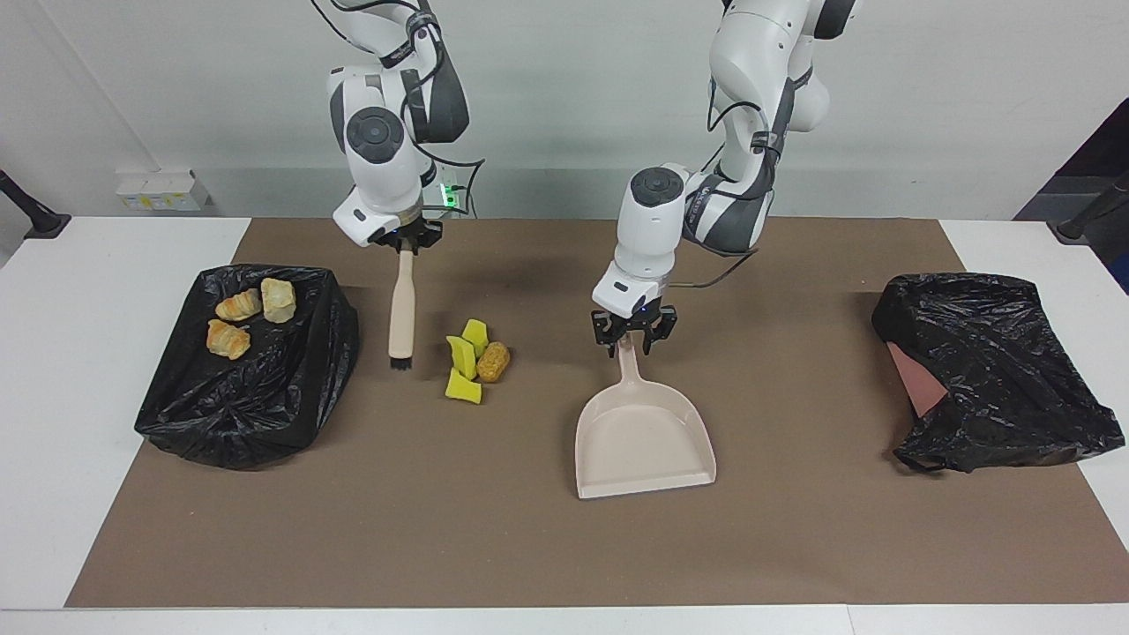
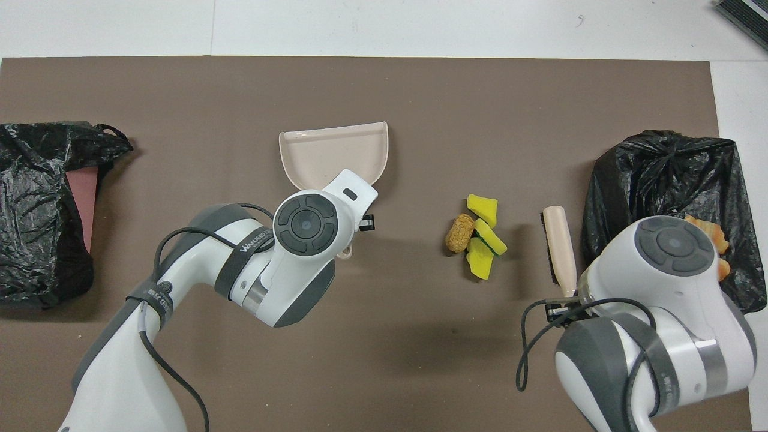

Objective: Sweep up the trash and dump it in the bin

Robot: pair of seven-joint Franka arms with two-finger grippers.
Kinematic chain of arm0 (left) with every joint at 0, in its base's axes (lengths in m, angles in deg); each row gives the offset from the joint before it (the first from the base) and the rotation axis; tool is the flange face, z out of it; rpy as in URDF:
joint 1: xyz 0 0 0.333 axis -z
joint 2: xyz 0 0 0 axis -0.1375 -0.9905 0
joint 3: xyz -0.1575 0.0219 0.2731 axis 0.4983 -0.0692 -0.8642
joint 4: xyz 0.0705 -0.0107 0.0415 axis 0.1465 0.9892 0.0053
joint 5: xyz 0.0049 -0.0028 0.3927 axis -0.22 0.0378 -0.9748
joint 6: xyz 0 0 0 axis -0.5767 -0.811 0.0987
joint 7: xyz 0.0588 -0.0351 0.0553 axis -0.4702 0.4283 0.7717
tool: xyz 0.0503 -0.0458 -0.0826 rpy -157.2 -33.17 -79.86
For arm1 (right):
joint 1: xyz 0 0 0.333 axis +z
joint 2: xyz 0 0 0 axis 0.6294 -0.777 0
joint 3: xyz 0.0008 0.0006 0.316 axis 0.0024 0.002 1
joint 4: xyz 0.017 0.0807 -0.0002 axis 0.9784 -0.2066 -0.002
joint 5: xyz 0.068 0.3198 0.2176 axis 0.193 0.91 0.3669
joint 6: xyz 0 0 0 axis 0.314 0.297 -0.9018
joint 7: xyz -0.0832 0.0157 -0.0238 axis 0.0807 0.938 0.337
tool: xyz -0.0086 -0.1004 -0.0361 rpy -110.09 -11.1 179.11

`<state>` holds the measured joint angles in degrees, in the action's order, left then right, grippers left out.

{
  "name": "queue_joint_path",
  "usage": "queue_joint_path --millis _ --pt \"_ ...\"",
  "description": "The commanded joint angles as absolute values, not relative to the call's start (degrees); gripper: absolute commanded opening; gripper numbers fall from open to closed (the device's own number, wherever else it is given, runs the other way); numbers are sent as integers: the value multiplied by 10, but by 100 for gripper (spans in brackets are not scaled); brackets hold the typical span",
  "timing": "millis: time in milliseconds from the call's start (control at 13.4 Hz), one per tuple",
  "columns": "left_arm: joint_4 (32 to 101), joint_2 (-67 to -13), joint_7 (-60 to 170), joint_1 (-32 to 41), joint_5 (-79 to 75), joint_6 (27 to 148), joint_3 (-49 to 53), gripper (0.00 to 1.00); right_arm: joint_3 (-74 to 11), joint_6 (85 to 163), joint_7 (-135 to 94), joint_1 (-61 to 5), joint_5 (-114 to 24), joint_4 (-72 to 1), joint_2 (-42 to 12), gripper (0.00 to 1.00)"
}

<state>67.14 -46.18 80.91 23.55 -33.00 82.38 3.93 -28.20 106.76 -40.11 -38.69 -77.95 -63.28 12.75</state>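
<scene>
Three yellow sponge chunks (image 1: 464, 358) (image 2: 483, 231) and a brown bun-like lump (image 1: 493, 361) (image 2: 459, 233) lie together on the brown mat. Three bread-like pieces (image 1: 240, 319) lie in the black-bag bin (image 1: 265, 397) (image 2: 654, 174); my right arm hides most of them in the overhead view. My right gripper (image 1: 404, 243) is shut on the handle of a brush (image 1: 402, 304) (image 2: 558, 243), which hangs between the trash and the bin. My left gripper (image 1: 628, 342) is closing on the handle of the beige dustpan (image 1: 644, 437) (image 2: 336, 150), which rests on the mat.
A second crumpled black bag (image 1: 997, 370) (image 2: 36, 210) with a reddish sheet under it lies at the left arm's end of the table. The brown mat (image 1: 529, 529) covers the middle of the white table.
</scene>
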Motion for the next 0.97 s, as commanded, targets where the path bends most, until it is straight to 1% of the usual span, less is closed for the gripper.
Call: queue_joint_path --millis 0,150,449,524,598,748,898 --pt "686 -452 815 246 -344 827 30 0 -276 1097 -381 -404 -785 -682 163 0" --pt "684 -451 802 245 -344 825 30 0 -276 1093 -384 -398 -778 -684 164 0" --pt "683 -416 669 225 -343 772 29 0 -276 1093 -423 -388 -739 -684 165 0" --pt "681 -410 628 223 -343 765 27 0 -276 1095 -426 -375 -740 -689 170 0" --pt "683 -401 592 221 -343 763 25 0 -276 1113 -424 -369 -740 -711 179 0" --pt "683 -379 447 192 -339 721 26 0 -276 1136 -425 -369 -739 -739 185 0" --pt "685 -362 325 165 -331 689 27 0 -276 1149 -429 -371 -716 -749 176 0"
